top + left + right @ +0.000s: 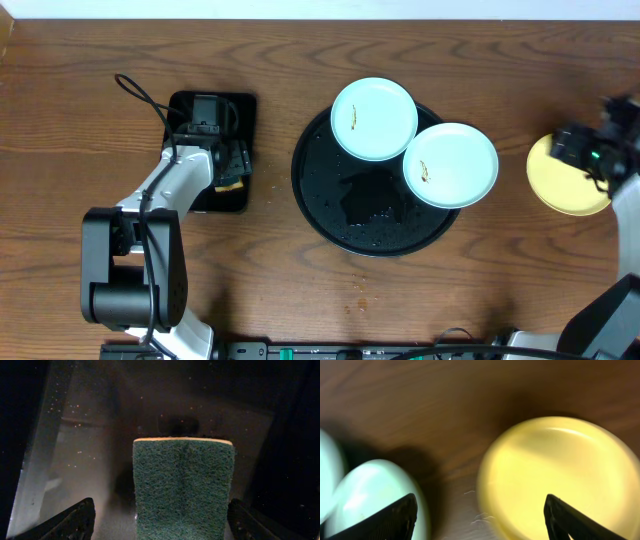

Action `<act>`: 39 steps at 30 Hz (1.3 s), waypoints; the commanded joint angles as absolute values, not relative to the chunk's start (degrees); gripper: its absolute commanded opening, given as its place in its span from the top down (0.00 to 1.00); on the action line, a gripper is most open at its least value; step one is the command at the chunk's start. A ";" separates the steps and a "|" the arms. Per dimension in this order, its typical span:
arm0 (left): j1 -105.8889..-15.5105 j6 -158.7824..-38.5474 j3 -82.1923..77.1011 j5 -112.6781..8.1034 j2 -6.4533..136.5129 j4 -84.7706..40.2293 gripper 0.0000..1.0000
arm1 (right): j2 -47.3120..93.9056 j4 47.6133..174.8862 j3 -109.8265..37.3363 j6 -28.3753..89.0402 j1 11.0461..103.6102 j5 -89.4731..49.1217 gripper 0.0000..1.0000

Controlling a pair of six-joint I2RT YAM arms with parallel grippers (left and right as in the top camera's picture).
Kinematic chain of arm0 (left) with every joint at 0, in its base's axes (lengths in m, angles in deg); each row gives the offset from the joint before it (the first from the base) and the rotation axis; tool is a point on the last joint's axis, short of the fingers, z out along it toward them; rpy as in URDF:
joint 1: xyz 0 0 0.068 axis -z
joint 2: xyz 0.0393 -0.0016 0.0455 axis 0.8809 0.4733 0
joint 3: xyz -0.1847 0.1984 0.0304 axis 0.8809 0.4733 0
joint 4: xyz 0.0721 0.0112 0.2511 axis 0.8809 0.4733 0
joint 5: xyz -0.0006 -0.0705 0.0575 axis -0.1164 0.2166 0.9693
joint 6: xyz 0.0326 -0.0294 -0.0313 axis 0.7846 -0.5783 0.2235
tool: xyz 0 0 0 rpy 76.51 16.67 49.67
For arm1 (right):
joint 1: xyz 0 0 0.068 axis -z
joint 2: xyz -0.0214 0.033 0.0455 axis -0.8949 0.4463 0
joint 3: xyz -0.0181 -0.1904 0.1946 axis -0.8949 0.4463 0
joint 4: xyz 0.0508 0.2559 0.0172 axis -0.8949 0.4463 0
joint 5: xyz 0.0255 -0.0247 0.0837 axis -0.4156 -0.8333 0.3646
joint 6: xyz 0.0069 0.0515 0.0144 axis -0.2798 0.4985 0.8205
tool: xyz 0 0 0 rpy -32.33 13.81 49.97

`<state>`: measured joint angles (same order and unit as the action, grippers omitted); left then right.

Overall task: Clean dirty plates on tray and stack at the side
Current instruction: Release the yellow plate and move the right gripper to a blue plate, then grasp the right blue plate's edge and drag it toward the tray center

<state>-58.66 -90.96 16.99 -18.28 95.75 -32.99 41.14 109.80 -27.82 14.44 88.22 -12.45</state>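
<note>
A: From above, where do the plates sit?
B: Two of them rest on the round black tray [330, 215], toward its far side. One pale blue plate [373, 120] overhangs the far rim. The other pale blue plate [450, 165] overhangs the rim on the right, and their edges meet. Each carries a small brown smear. The yellow plate [560, 195] is off the tray, flat on the bench [480, 60] to the right, with the right arm [590, 150] over its far edge.
A: And the left arm?
B: The left arm [175, 185] reaches over a small rectangular black tray [240, 105], where a sponge [232, 185] lies.
A: What does the left wrist view show?
B: The sponge [183, 490] lies green side up on the rectangular tray's floor. The left fingers [70, 522] are spread wide, one on either side of it, with a clear gap on one side. They grip nothing.
A: And the right wrist view?
B: The right fingers [390, 520] stand wide apart and empty. The yellow plate [555, 475] rests on the wood beneath them, nearer one finger. The blue plates show blurred at the picture's edge.
</note>
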 commanded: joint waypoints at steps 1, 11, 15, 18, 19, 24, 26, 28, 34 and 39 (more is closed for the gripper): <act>-58.94 -90.98 17.43 -17.53 95.84 -33.04 0.16 | 40.27 116.75 -31.51 8.78 81.53 -11.73 0.20; -58.94 -90.98 17.43 -17.53 95.84 -33.04 0.16 | 40.40 114.85 -23.49 8.85 73.29 -15.88 0.31; -58.94 -90.98 17.43 -17.53 95.84 -33.04 0.16 | 40.40 111.37 -19.67 8.85 72.27 -14.70 0.35; -58.96 -90.98 17.43 -17.53 95.84 -33.04 0.15 | 40.40 108.18 -16.65 8.83 72.07 -15.99 0.37; -58.96 -90.98 17.43 -17.53 95.84 -33.04 0.16 | 40.40 106.67 -15.62 8.83 72.09 -16.01 0.38; -58.94 -90.98 17.43 -17.53 95.84 -33.04 0.15 | 40.40 102.41 -12.69 8.85 72.09 -16.47 0.51; -58.96 -90.98 17.43 -17.53 95.84 -33.04 0.15 | 40.42 101.64 -11.51 8.87 72.09 -18.61 0.53; -58.96 -90.98 17.43 -17.53 95.84 -33.04 0.16 | 40.55 99.70 -9.94 8.85 72.09 -19.42 0.53; -58.94 -90.98 17.43 -17.53 95.84 -33.04 0.15 | 40.60 95.81 -7.82 8.91 72.07 -19.16 0.68; -58.94 -90.98 17.43 -17.53 95.84 -33.04 0.16 | 40.60 96.51 -7.82 9.09 72.07 -19.16 0.87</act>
<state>-58.66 -90.94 16.99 -18.28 95.75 -32.99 40.53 96.33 -8.08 8.87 72.84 -18.94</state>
